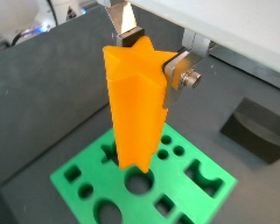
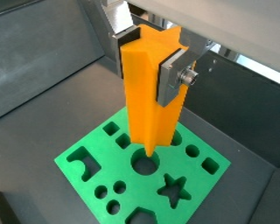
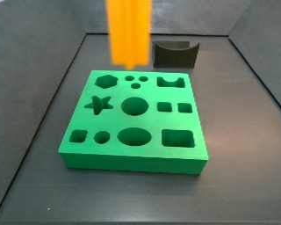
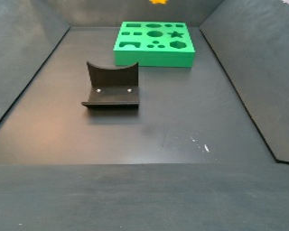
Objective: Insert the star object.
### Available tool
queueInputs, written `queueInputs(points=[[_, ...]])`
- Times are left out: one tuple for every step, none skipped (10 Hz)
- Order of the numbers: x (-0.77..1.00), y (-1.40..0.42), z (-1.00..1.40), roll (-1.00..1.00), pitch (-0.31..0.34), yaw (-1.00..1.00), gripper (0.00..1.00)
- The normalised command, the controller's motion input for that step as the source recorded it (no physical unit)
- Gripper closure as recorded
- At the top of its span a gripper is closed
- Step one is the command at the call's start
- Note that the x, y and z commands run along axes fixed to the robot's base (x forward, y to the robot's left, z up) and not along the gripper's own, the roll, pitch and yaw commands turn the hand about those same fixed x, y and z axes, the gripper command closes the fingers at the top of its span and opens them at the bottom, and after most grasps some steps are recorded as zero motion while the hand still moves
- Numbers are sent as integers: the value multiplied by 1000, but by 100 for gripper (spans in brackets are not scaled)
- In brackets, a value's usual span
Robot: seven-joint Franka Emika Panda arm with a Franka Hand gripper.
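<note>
In both wrist views the gripper (image 1: 149,54) points downward, with the fingers (image 2: 174,77) pinching the star object (image 1: 137,105) near its upper end. The prism hangs upright, its lower end above the green block (image 1: 192,194) and clear of the top face. In a wrist view the lower tip sits over a round hole (image 2: 145,163), while the star-shaped hole (image 2: 171,188) lies nearby on the block face. A dark fixture (image 1: 262,127) stands beside the block in a wrist view.

In a side view the star object (image 3: 127,32) enters from the upper edge, above the rear of the green block (image 3: 134,154); the gripper is out of frame here. The star-shaped hole (image 3: 98,105) lies well apart from the prism's lower end.

In a side view the fixture (image 4: 112,86) stands on the dark worktop (image 4: 147,153), with the green block (image 4: 157,43) behind it; only a small orange tip (image 4: 158,2) shows
</note>
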Motion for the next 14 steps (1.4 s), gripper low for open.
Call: queueInputs(points=[[-591, 254, -1000, -51, 0, -520, 100], [-649, 203, -1000, 0, 0, -420, 100], [-283, 40, -809, 7, 0, -80, 100], [-63, 0, -434, 0, 0, 0, 100], [-114, -89, -377, 44, 0, 100, 100], [-74, -63, -391, 56, 0, 117, 100], [-117, -106, -343, 90, 4, 0, 100], [-40, -143, -314, 66, 10, -14, 100], [-34, -117, -274, 66, 21, -6, 100], [-140, -89, -209, 50, 1, 0, 100], [-229, -54, -223, 27, 0, 0, 100], [-226, -23, -280, 64, 0, 0, 100], [-191, -23, -314, 77, 0, 0, 100], [-34, -37, -369, 86, 0, 0, 100]])
